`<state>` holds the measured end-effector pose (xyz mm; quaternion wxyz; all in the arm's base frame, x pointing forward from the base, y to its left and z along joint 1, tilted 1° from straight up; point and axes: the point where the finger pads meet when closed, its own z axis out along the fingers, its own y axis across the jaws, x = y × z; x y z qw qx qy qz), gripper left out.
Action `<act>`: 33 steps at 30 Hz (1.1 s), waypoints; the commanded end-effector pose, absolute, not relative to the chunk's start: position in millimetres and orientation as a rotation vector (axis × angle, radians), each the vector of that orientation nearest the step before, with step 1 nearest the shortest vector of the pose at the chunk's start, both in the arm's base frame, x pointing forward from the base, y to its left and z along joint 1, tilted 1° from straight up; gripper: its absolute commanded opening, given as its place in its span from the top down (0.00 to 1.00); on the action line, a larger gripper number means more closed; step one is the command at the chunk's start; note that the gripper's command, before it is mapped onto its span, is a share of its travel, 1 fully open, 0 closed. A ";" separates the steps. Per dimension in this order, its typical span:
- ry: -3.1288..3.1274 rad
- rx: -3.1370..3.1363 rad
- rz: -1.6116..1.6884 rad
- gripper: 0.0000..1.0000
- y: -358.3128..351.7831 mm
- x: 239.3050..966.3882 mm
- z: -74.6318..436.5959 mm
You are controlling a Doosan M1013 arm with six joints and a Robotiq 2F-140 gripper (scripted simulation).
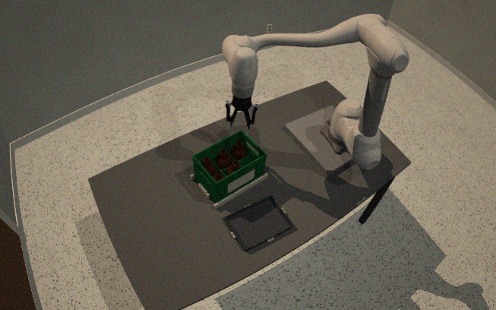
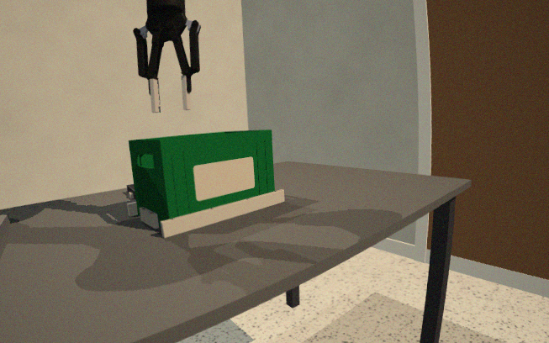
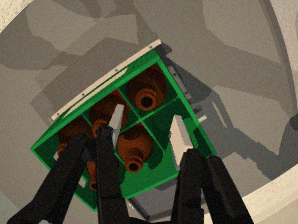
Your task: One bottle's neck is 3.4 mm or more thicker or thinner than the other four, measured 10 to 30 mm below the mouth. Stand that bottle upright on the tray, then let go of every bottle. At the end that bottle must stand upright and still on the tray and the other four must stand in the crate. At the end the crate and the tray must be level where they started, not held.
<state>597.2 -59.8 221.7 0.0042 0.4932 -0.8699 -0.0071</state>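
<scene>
Gripper Part-Spread Above Crate; Five Bottles in Compartments

Top view: The arm (image 1: 307,39) is mounted toward the right-hand end of the bench (image 1: 157,231) (image 2: 352,182) (image 3: 240,62). Its column rises beside the near right corner, the forearm spans above the far long edge, and the wrist section points down. The gripper (image 1: 240,126) (image 2: 171,110) (image 3: 147,120) is located above the far side of the crate (image 1: 205,181) (image 2: 178,178) (image 3: 186,102), fingers directed downward. The crate stands upright, bordered by pale strips (image 1: 241,190) (image 2: 224,213) at its foot. Five brown bottles (image 1: 238,152) (image 3: 146,97) occupy its compartments: three in the far row, two in the near row. The tray (image 1: 235,234) lies flat between the crate and the near long edge, and carries no bottle.

Exterior view: The gripper is vertical and clear of the crate rim. Its two fingers are partly spread, with nothing between them. The crate walls conceal the bottles.

Wrist view: The fingers extend over the crate, apart from each other. One pale pad overlaps the bottles in the picture; the other overlaps the end compartments. The fingers partly hide some bottles. Which neck differs in thickness cannot be determined.
</scene>
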 end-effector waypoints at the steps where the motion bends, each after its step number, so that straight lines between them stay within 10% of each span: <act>1: -2.726 1.545 -0.022 0.62 -59.8 597.2 221.8; 33: -2.726 1.545 -0.022 0.62 -59.8 597.0 210.3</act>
